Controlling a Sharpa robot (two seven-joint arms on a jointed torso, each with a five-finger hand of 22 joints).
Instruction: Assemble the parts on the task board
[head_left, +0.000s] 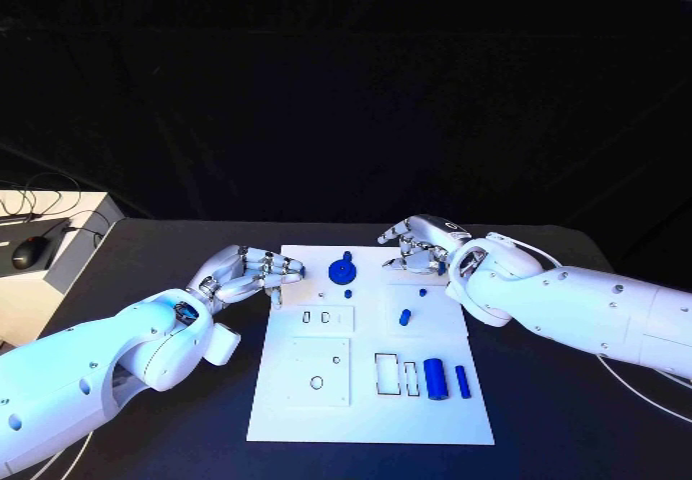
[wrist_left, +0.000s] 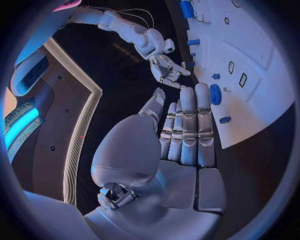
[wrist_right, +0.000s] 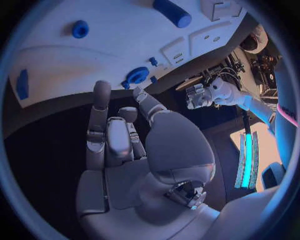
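The white task board (head_left: 368, 400) lies in the middle of the black table. On it, near the far edge, sits a round blue part (head_left: 342, 270) (wrist_left: 215, 94) (wrist_right: 137, 76), with two tiny blue pieces (head_left: 348, 293) (head_left: 423, 292) close by. A short blue peg (head_left: 405, 318) lies mid-board. A thick blue cylinder (head_left: 436, 378) (wrist_right: 172, 12) and a thin blue bar (head_left: 462, 381) lie at the near right beside rectangular slots. My left hand (head_left: 253, 272) (wrist_left: 181, 135) hovers at the board's far left edge, fingers straight, holding nothing. At the far right corner my right hand (head_left: 415, 247) (wrist_right: 119, 140) is loosely spread and empty.
A white side table (head_left: 43, 290) with a dark mouse (head_left: 29, 253) and cables stands at the left. Both white forearms flank the board's sides. Black tabletop runs along the board's near edge and behind it.
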